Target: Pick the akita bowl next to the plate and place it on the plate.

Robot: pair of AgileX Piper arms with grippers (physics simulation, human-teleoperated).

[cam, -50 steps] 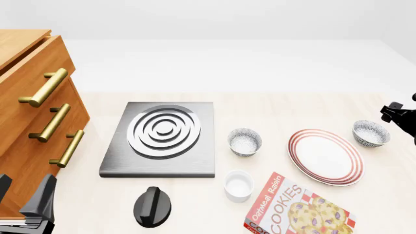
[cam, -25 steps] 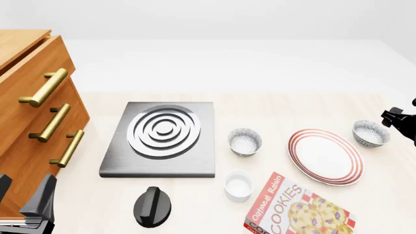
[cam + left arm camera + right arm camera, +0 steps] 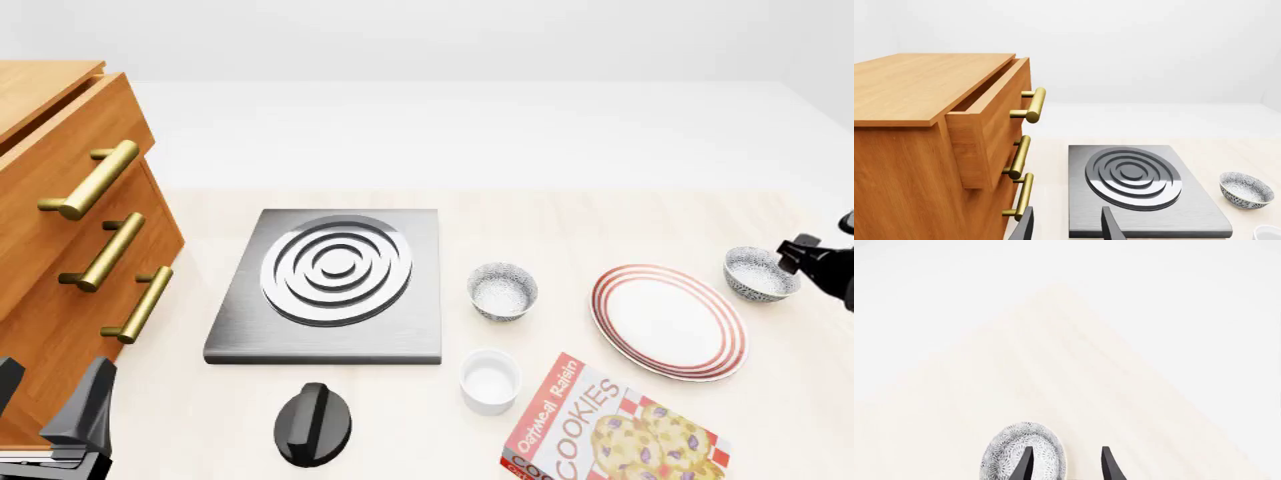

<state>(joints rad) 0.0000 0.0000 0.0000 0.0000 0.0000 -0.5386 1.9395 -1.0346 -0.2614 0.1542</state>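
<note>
The akita bowl (image 3: pixel 761 273) (image 3: pixel 1024 456), grey-speckled, sits upright on the table just right of the red-ringed white plate (image 3: pixel 667 320). My right gripper (image 3: pixel 801 255) (image 3: pixel 1066 467) hangs open at the bowl's right rim. In the right wrist view one finger stands over the bowl's inside and the other outside its rim, with nothing gripped. A look-alike speckled bowl (image 3: pixel 502 290) (image 3: pixel 1246 189) stands left of the plate. My left gripper (image 3: pixel 56 420) (image 3: pixel 1067 230) rests open and empty at the near left corner, beside the drawers.
A grey stove slab (image 3: pixel 327 285) with silver rings lies left of centre. A wooden drawer cabinet (image 3: pixel 67 250) with brass handles fills the left side. Near the front are a black knob (image 3: pixel 314 425), a white cup (image 3: pixel 490 378) and a cookie box (image 3: pixel 607 430).
My right gripper has come down and slightly left, closing in on the bowl's right rim. The left arm and all objects have stayed put.
</note>
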